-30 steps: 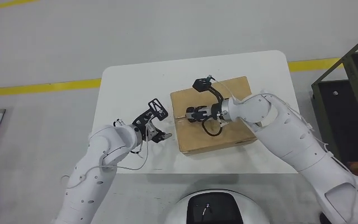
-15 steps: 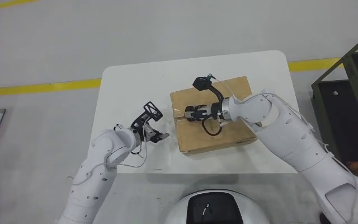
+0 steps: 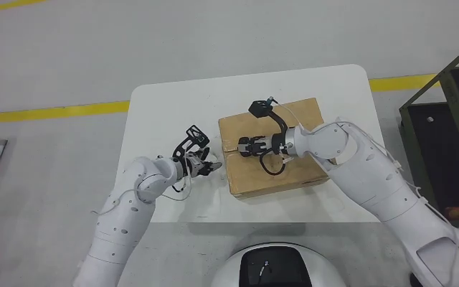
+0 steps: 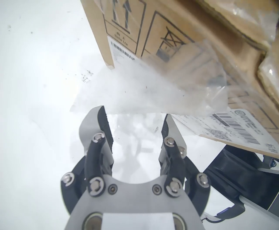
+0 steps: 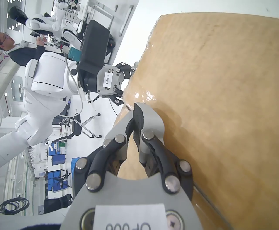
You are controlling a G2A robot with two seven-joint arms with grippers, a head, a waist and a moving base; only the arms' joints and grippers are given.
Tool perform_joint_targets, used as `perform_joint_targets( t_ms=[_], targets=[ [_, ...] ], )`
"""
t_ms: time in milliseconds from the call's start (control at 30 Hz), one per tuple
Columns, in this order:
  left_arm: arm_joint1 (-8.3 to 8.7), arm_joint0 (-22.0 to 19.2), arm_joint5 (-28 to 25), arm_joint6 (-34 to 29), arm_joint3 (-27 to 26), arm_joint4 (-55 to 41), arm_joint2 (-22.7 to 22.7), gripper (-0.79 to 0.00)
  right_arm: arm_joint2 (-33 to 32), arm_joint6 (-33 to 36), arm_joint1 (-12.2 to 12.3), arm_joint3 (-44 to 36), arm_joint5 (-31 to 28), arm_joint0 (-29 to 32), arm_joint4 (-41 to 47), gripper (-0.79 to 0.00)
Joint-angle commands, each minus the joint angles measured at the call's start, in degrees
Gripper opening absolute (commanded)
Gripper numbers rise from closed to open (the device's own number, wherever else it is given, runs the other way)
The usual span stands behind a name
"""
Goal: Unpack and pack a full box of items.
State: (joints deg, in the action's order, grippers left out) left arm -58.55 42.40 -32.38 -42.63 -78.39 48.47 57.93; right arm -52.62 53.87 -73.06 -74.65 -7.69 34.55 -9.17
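Brown cardboard box (image 3: 276,154), closed and taped, sits right of centre on the white table (image 3: 165,107). Being full, it is probably heavy and stiff-walled, so better slid than lifted. A loose flap of clear tape film (image 4: 165,93) hangs off its side; it looks flimsy and slippery, best pinched at its free edge. The left gripper (image 4: 135,122), fingers apart, is just short of that edge. The right gripper (image 5: 136,122), fingers together, rests on the box's top.

The cardboard box (image 4: 135,32) side bears a black 2-arrow upright sign (image 4: 121,15). Next to the sign is a crossed-out pictogram (image 4: 170,43), and nearby are white barcode labels (image 4: 233,126). A white code sticker (image 5: 107,79) sits behind the left gripper (image 4: 134,113).
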Motion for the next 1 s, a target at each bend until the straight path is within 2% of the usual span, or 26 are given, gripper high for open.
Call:
perform_joint_targets(
  t_ms=[0, 33, 100, 167, 267, 300, 600, 967],
  targets=[
    [-0.11, -0.2, -0.6, 0.6, 0.0, 0.0, -0.3, -0.302, 0.0, 0.0, 0.0, 0.0, 0.1, 0.0, 0.0, -0.785],
    [-0.12, -0.3, -0.9, 0.7, -0.2, 0.6, -0.5, -0.271, 0.0, 0.1, 0.0, 0.0, 0.2, 0.0, 0.0, -0.785],
    [-0.16, -0.2, -1.1, 1.1, -0.3, 1.2, -0.7, -0.280, 0.0, 0.1, -0.1, 0.0, 0.2, 0.0, 0.0, -0.785],
    [-0.20, -0.2, -1.2, 1.3, -0.5, 1.6, -0.8, -0.348, 0.1, 0.2, -0.1, 0.1, 0.2, -0.1, 0.0, -0.785],
    [-0.25, -0.2, -1.8, 1.7, -0.7, 1.5, -0.9, -0.628, 0.2, 0.2, -0.2, 0.3, 0.1, -0.2, 0.0, -0.785],
    [-0.26, -0.2, -2.0, 2.0, -0.8, 1.5, -0.9, -0.785, 0.2, 0.2, -0.2, 0.4, 0.1, -0.3, 0.1, -0.785],
    [0.01, 0.3, -1.4, 3.2, -1.5, 2.6, 0.5, -0.785, 0.1, 0.3, -0.3, 0.8, 0.2, -0.4, 0.0, -0.785],
    [1.30, 3.8, 1.9, 4.5, -7.2, 9.2, 4.8, -0.785, -0.2, 0.6, -0.2, 0.9, 0.7, -0.3, -0.6, -0.785]
  ],
)
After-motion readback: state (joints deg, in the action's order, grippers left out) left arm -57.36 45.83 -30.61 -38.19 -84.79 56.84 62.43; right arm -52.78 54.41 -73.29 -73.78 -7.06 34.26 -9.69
